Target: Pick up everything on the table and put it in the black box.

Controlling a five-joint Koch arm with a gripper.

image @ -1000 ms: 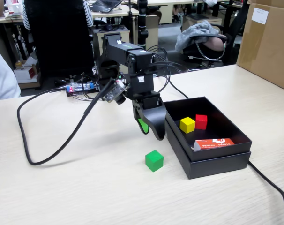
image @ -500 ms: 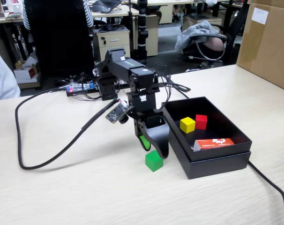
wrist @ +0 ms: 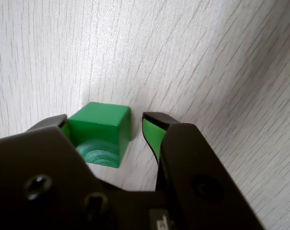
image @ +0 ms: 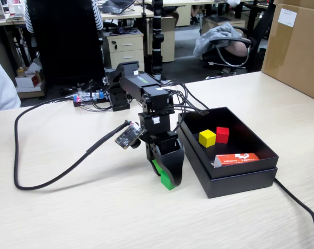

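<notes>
Straddling the green cube on the bench, my end effector stood apart, unclamped, ready for closing.

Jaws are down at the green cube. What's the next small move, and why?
Probably close the jaws. In the wrist view the small green cube sits on the pale wood-grain table between the open jaws of the gripper, against one with a gap to the other. The fixed view shows it low around the cube, outside the matte black box.
</notes>
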